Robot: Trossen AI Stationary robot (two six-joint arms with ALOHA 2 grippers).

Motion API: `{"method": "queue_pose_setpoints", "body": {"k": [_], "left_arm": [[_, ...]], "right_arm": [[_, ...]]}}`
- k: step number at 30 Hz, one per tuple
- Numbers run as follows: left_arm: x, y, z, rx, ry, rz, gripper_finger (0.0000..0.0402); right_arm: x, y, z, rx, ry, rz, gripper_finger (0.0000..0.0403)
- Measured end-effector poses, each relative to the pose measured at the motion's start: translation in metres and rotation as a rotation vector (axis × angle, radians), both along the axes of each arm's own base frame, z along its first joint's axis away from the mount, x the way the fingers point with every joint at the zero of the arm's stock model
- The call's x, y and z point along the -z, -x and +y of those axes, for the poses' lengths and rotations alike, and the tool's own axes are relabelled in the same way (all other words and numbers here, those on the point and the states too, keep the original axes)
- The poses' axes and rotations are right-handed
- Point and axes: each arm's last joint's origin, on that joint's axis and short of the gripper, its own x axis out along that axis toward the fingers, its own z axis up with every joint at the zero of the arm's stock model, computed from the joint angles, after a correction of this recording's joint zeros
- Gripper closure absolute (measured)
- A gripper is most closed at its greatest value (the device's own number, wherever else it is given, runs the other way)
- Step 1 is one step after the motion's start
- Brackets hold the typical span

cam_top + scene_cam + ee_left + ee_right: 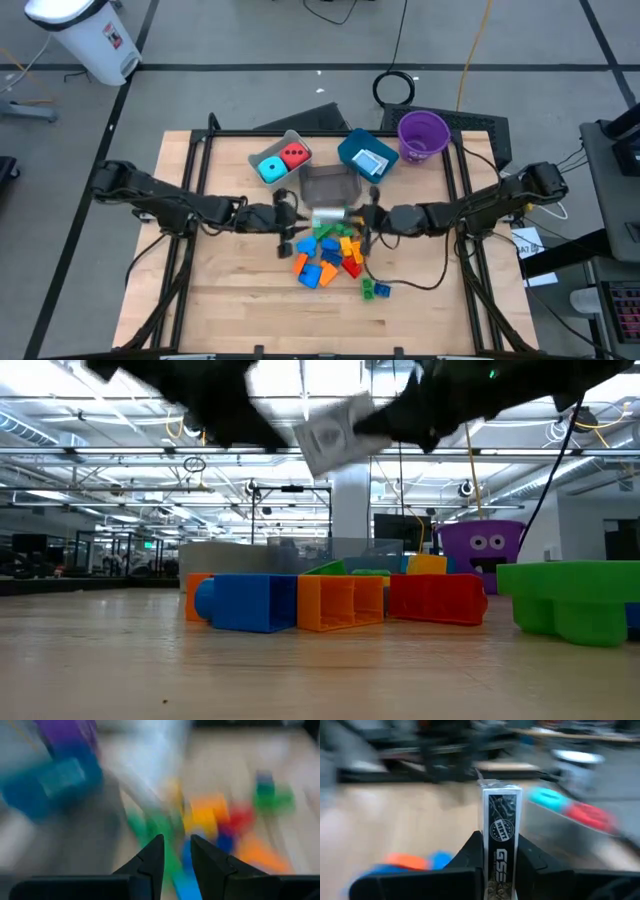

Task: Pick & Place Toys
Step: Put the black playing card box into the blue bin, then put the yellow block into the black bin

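Most of the work is left, I'd say: the pile of building bricks point(330, 255) sits loose on the table point(220, 300). Both dice point(282, 162) lie in the grey bin point(262, 153). The right gripper point(366, 221), raised above the pile, pinches a card point(502, 832); the left gripper point(176, 855) hangs nearly closed, empty.

One camera looks straight down on the bench point(240, 300); another sits level at its top, close to the bricks point(340, 603) both share.

left gripper point(290, 222): mid-table, fingers point(152, 862) narrowly apart, empty | right gripper point(502, 851): mid-table, facing left gripper, clamped on card point(502, 827)
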Motion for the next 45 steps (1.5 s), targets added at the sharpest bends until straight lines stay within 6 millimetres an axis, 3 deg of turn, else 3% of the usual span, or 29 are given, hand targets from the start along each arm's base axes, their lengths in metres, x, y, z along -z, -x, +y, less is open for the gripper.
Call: {"method": "queue_pose_setpoints", "body": {"k": [3, 8, 17, 24, 29, 33, 40, 45], "left_arm": [[0.022, 0.006, 0.006, -0.015, 0.022, 0.020, 0.0302], [0.035, 0.013, 0.019, -0.080, 0.031, 0.050, 0.0302], [0.035, 0.012, 0.025, -0.102, 0.030, 0.050, 0.0302], [0.037, 0.014, 0.026, -0.105, 0.021, 0.073, 0.0302], [0.036, 0.013, 0.026, -0.095, 0.006, 0.071, 0.0302], [0.036, 0.013, 0.026, -0.099, 0.014, 0.061, 0.0302], [0.036, 0.013, 0.026, -0.119, 0.046, 0.056, 0.0302], [0.036, 0.013, 0.026, -0.150, 0.096, 0.048, 0.0302]], "right_arm": [[0.004, 0.001, -0.011, 0.167, 0.046, 0.037, 0.0375], [0.001, 0.007, -0.032, 0.333, 0.086, 0.068, 0.0373], [0.013, 0.019, -0.097, 0.568, 0.073, 0.160, 0.0375], [0.038, 0.040, -0.124, 0.651, 0.044, 0.205, 0.0350], [0.051, 0.052, -0.131, 0.656, 0.028, 0.163, 0.0315], [0.052, 0.054, -0.130, 0.655, 0.025, 0.109, 0.0258], [0.037, 0.048, -0.114, 0.572, 0.065, 0.014, 0.0153], [0.023, 0.048, -0.094, 0.487, 0.103, -0.026, 0.0115]]}}
